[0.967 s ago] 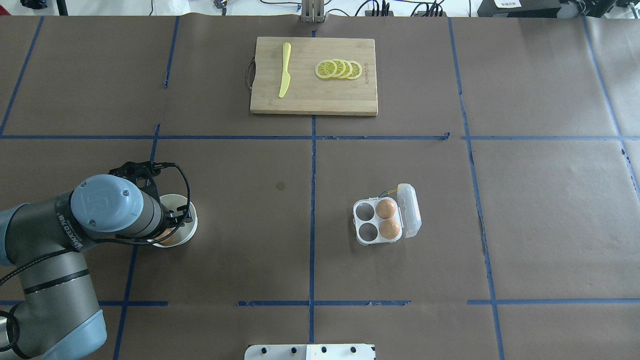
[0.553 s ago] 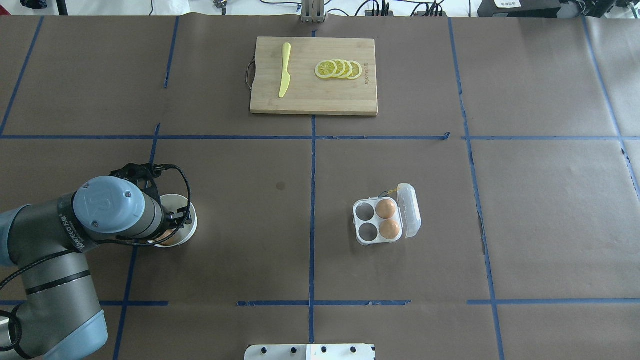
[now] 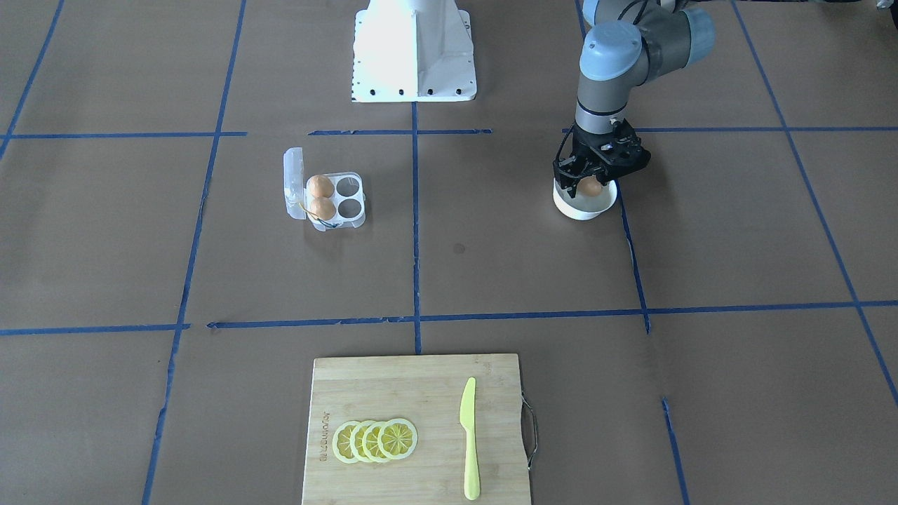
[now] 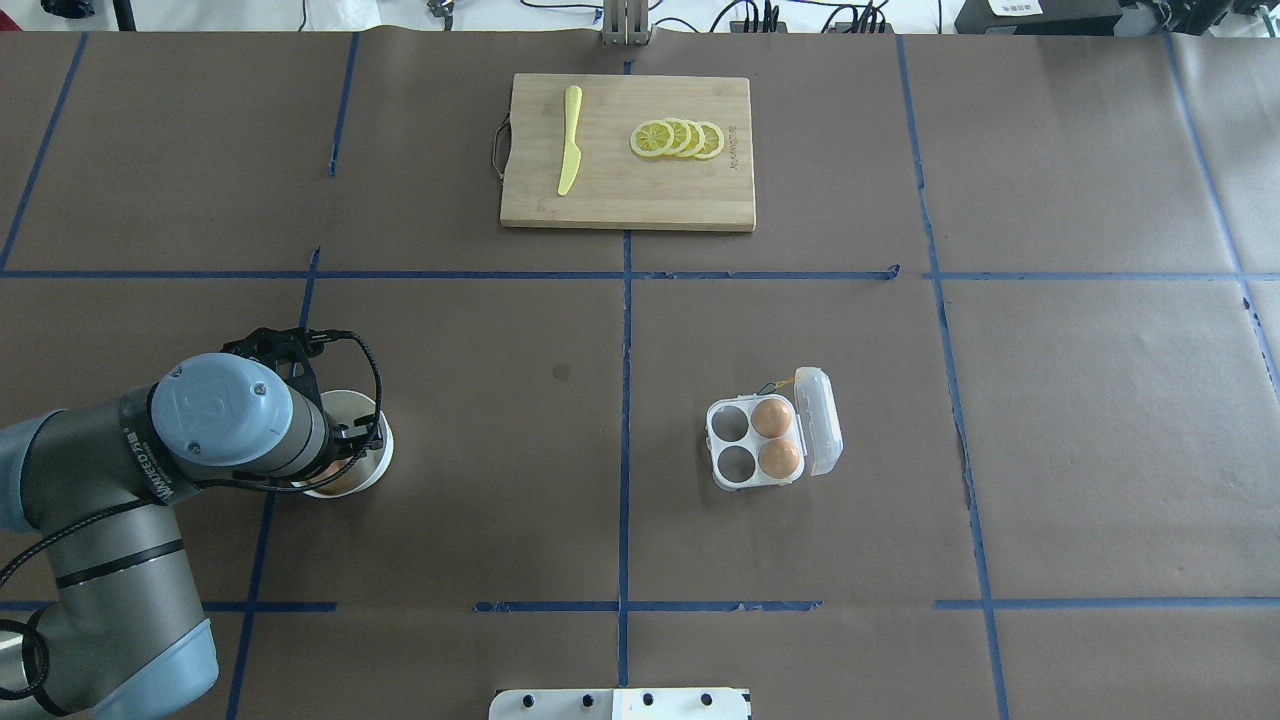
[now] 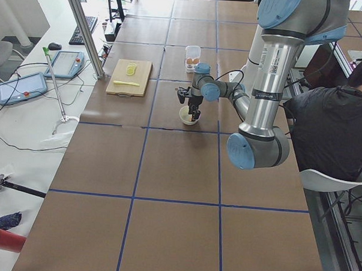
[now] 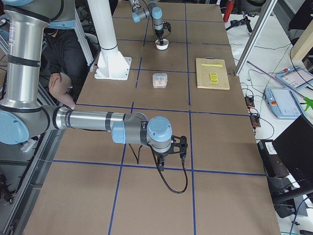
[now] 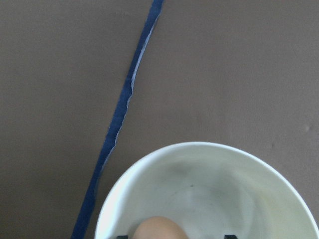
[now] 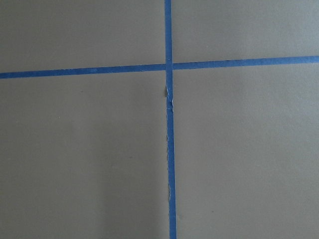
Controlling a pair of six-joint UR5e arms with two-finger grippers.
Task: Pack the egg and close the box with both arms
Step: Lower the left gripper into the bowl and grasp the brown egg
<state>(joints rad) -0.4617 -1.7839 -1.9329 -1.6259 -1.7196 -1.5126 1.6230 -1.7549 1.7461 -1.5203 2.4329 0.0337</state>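
left claw (image 3: 588,184) in bowl (image 3: 570,209) astride egg (image 3: 592,188), grip unclear, arm (image 4: 225,410) shifted slightly since a second ago, box (image 4: 757,441) unmoved, right claw (image 6: 172,151) state unclear

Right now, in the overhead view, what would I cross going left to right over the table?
left arm → white bowl → yellow knife → lemon slices → box

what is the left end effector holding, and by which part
Nothing gripped: the left end effector hangs open around the egg in the white bowl.
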